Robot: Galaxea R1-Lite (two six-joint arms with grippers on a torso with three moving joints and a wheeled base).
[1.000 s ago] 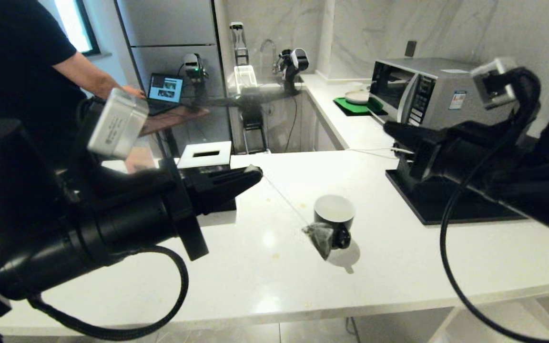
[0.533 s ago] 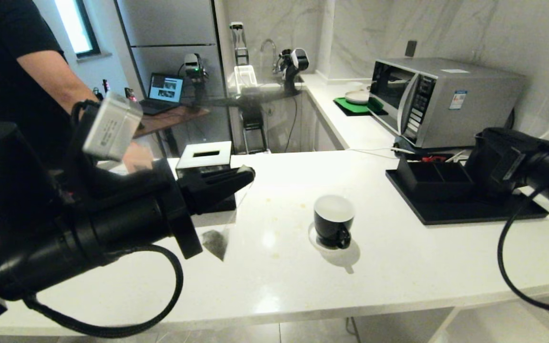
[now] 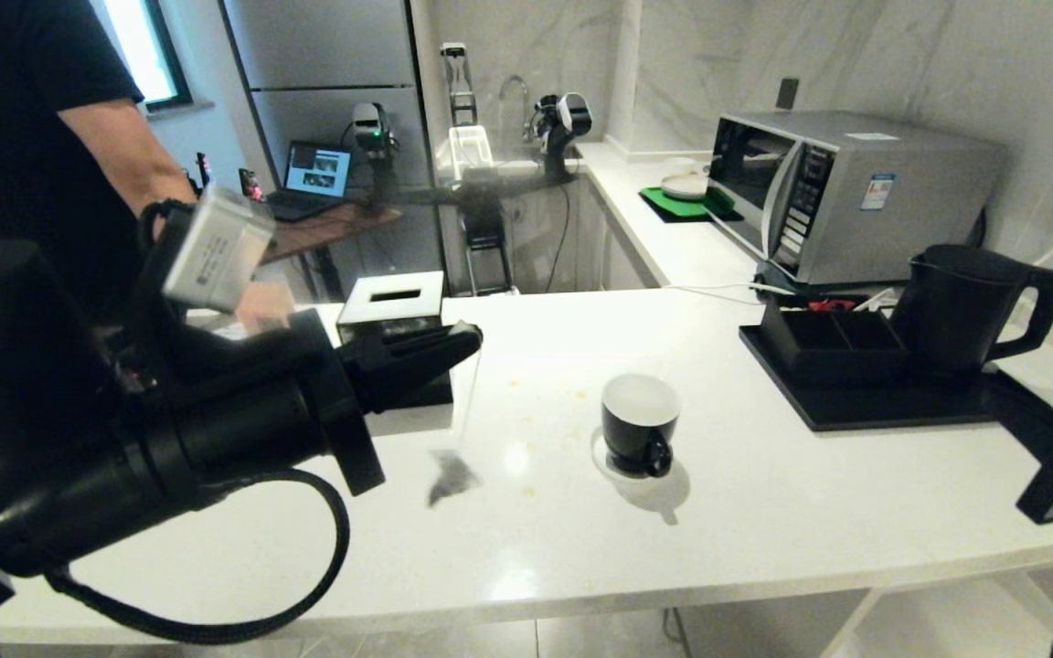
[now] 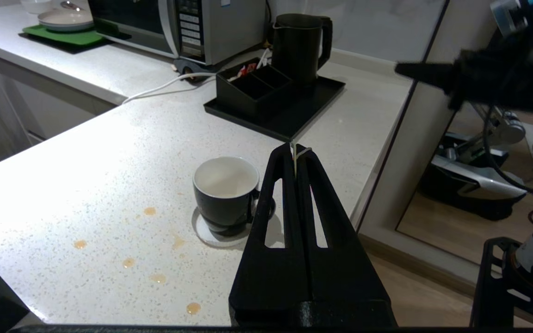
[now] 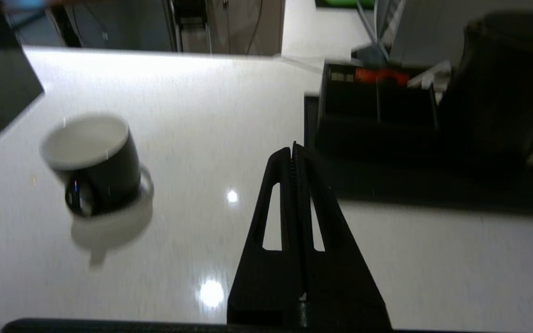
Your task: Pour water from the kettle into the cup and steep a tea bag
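head view: left hand [image 3: 467, 340] clenched on the string, tea bag [image 3: 452, 475] dangling above the desk [image 3: 764, 512], left of the cup [image 3: 640, 424]
right hand [image 5: 294, 152]: clenched, empty, low by the desk edge
kettle [image 3: 965, 311]: on its tray, right
tip: centre the bag over the cup, let the swing settle, then lower

Left end effector [image 4: 295, 150] pinching string, cup [image 4: 226, 194], kettle [image 4: 300, 46]

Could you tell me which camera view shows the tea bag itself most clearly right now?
The head view: the tea bag hangs blurred beneath the left end effector. The left wrist view shows only its string; the right wrist view shows nothing of it.
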